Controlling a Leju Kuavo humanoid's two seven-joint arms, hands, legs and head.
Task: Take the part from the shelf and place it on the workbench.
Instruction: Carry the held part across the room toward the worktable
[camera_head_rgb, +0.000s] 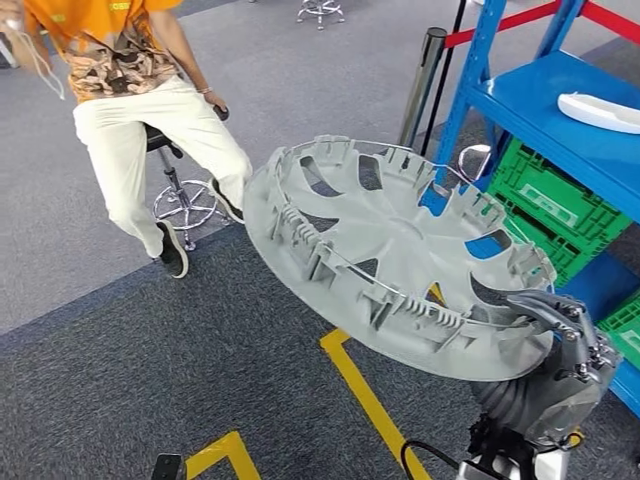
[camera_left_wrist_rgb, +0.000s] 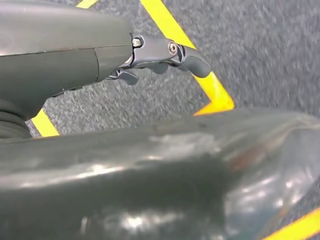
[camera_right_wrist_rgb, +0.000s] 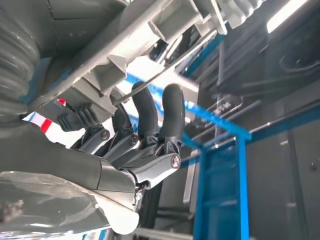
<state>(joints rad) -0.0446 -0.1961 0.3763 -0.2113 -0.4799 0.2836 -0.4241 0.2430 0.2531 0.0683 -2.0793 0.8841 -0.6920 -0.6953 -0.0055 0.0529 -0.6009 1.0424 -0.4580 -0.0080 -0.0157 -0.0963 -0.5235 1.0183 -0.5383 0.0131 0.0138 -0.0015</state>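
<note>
So the right hand (camera_head_rgb: 562, 340) grips the grey wheel cover (camera_head_rgb: 392, 250) by its near rim, disc fanning out ahead, clear of the blue shelf (camera_head_rgb: 558, 100); the left hand (camera_left_wrist_rgb: 162, 55) hangs empty, fingers loosely apart.

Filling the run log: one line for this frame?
right hand: holds hubcap by rim | left hand: holds nothing | hubcap: off shelf, not placed

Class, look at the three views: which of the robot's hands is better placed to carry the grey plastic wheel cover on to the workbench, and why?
Right. The right hand already grips the rim of the grey plastic wheel cover, its fingers pressed against the ribbed edge. The left hand hangs over the carpet, holding nothing.
</note>
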